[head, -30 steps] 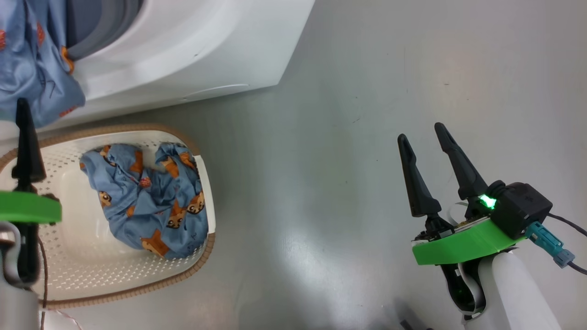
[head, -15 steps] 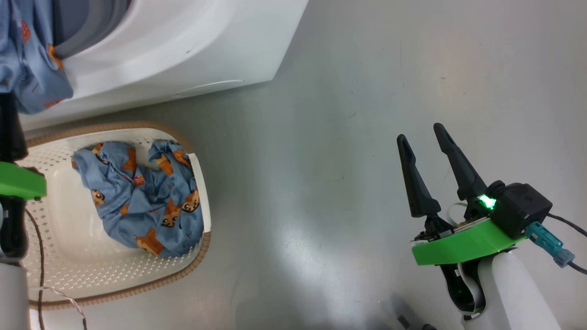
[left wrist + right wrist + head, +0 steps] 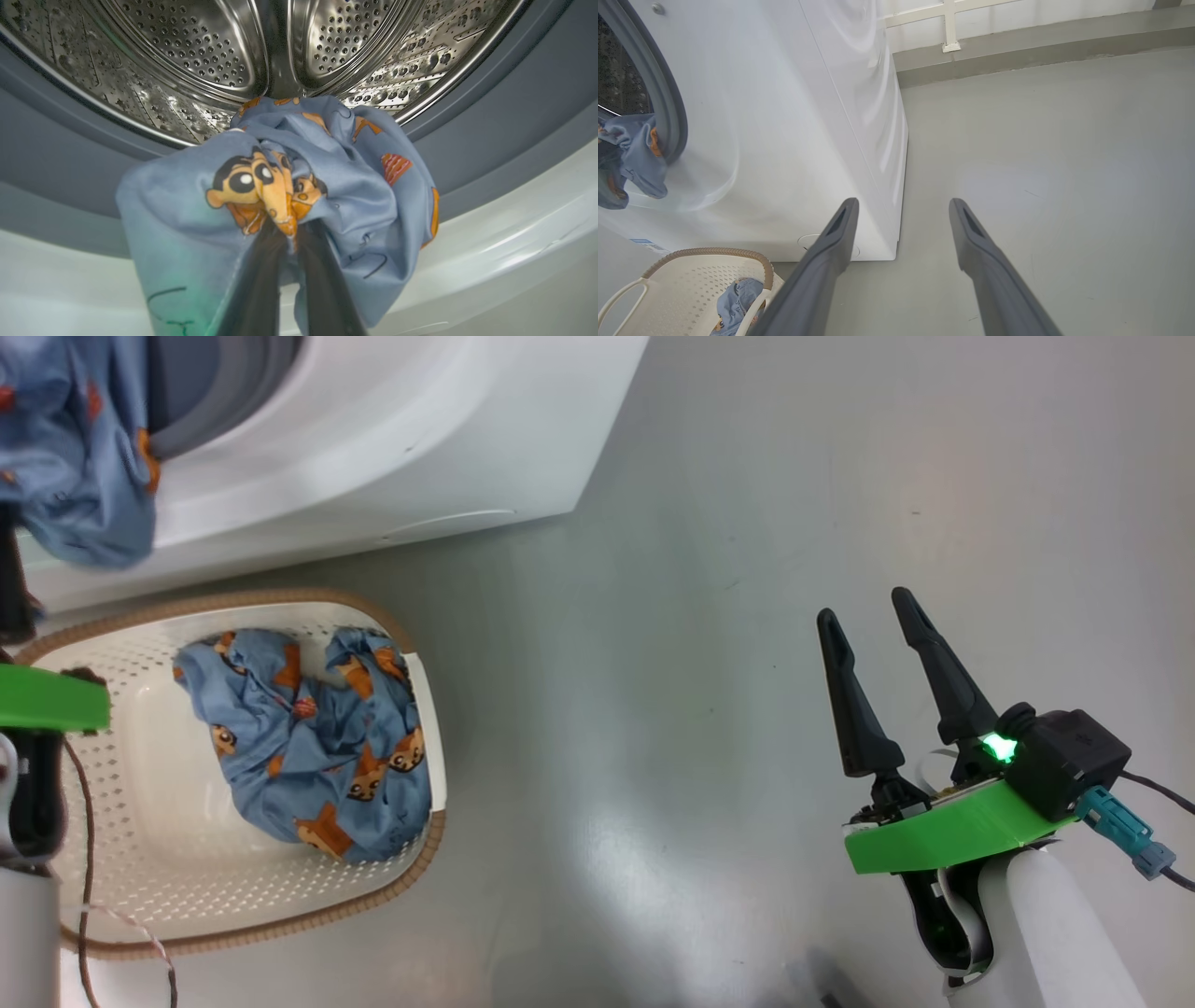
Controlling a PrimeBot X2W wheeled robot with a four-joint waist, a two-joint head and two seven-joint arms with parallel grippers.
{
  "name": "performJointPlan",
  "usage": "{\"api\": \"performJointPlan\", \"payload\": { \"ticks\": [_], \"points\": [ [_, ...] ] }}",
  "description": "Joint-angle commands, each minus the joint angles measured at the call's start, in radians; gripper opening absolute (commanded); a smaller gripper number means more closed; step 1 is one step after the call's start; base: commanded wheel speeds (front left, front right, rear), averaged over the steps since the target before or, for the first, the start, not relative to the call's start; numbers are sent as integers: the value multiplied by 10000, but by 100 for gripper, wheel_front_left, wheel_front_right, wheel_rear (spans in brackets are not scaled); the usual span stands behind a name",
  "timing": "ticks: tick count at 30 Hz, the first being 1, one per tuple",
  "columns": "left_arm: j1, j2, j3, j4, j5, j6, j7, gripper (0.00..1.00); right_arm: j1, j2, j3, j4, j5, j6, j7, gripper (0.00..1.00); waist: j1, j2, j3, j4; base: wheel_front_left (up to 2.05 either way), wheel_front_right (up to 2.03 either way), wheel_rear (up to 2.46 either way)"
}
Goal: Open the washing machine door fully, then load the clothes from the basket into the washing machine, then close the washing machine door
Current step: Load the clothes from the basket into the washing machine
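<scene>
Left pincer (image 3: 289,229) clamps the clothes (image 3: 373,205) draped over the gasket (image 3: 70,158); the drum (image 3: 187,56) lies straight ahead of its tips.

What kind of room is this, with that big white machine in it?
Most likely a laundry room or washing corner. There is a front-loading washing machine with a steel drum, a basket holding bear-print clothes close by it, and a bare grey floor.

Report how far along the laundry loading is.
Done: the washing machine mouth stands open, drum exposed. In hand: the left hand is shut on a bear-print garment draped over its lip. Left: push it in, load the bundle lying in the basket, shut the door. The right hand is open, empty.
</scene>
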Motion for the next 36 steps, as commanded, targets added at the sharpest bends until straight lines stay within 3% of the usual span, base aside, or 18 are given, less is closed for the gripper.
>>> {"api": "performJointPlan", "payload": {
  "ticks": [1, 8, 16, 36],
  "points": [
    [112, 561, 286, -496, -67, -26, -125, 0, 237, 47, 177, -164, 114, 87, -48, 100, 0, -1, -63, 74, 0, 0, 0],
    [-243, 870, 177, -1184, 5, -18, 233, 0, 232, 47, 227, -124, 140, 87, -48, 100, 0, -1, -119, 127, 0, 0, 0],
    [-1793, 1335, -405, -1113, 259, -23, 818, 0, 240, 47, 266, -177, 183, 87, -48, 100, 0, -1, 61, -50, 0, 0, 0],
    [-6843, 2445, -2216, 1962, -459, -30, 1464, 0, 132, 47, 676, -479, 455, 87, -48, 100, 0, -1, 1547, -744, 0, 0, 0]
  ]
}}
